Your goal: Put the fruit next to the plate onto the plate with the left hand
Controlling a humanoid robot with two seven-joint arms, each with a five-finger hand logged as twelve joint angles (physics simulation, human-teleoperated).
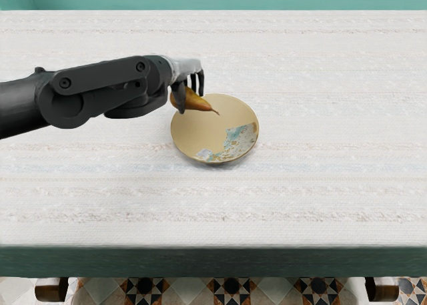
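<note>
Head view: left hand [189,85] left of centre, fingers curled round pear [194,102], pear over plate [230,141] upper-left rim. Step: carry nearly done. Next: lower toward middle, release fingers.

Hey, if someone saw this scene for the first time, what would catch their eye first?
First, the dark robot arm that comes in from the left edge, with its left hand curled around a brown pear at the upper left rim of the plate. Next, the tan plate itself, with a blue-and-white patch at its lower right, near the middle of the pale textured table.
</note>
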